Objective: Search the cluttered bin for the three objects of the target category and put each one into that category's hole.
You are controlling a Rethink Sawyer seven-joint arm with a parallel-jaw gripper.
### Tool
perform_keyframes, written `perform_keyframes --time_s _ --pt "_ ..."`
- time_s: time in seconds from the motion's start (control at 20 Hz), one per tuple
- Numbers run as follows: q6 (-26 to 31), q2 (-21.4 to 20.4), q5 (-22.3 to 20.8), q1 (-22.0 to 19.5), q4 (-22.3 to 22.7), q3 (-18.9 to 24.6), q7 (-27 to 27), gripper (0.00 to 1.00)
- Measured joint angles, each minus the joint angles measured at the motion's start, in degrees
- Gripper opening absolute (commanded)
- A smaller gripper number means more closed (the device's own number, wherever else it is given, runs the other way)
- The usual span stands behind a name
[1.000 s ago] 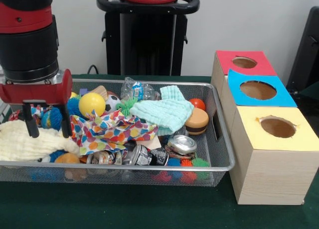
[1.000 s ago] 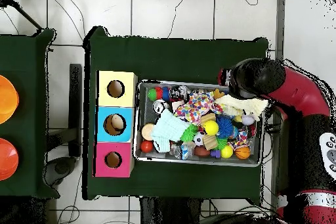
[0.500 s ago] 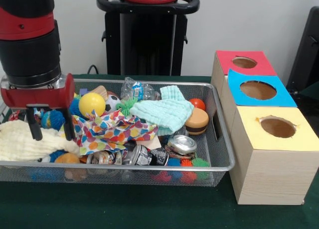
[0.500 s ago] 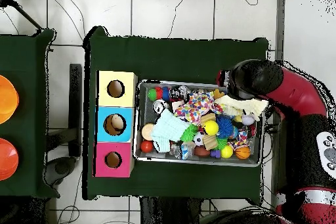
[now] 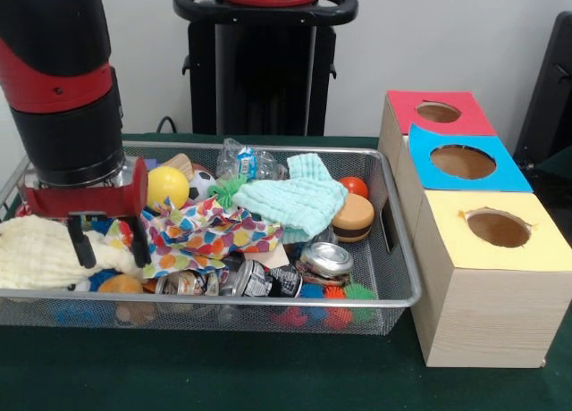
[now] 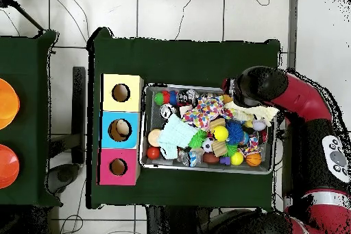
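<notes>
2 black fingers (image 5: pixel 85 250) hang spread apart with nothing between them, and the gripper (image 5: pixel 111 247) sits low at the wire bin's (image 5: pixel 268 297) end farthest from the boxes. In the front view the left finger stands against the cream cloth (image 5: pixel 40 255) and the right finger against the edge of the polka-dot cloth (image 5: pixel 201 232), so the gap straddles the seam where the 2 cloths meet.

The target category cannot be told from the frames. If it is the cloths, the nearest candidates flank the fingers: the cream one at 9 o'clock, its long axis running roughly 9 to 3, and the polka-dot one at 3 o'clock. The mint cloth (image 5: pixel 295 201) lies farther off toward 2 o'clock, beside the toy burger (image 5: pixel 353 219). The yellow ball (image 5: pixel 170 184) sits just behind the gripper at about 1 o'clock.

The 3 holes, in the red box (image 5: pixel 438 113), blue box (image 5: pixel 463 162) and yellow box (image 5: pixel 498 228), lie well apart at 3 o'clock, past the bin's far end.
</notes>
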Motion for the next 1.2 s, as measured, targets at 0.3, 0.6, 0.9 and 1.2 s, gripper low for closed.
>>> perform_keyframes --time_s 0.3,0.6,0.9,1.2 --pt "-1.39 2.49 -0.16 0.12 -0.89 -0.01 0.0 1.0" --pt "-2.11 4.37 -0.22 0.29 -2.59 0.01 0.01 1.0" --pt "-2.06 4.53 -0.22 0.35 -2.91 0.01 0.01 1.0" --pt "-2.04 4.64 -0.21 0.36 -3.15 0.01 0.01 1.0"
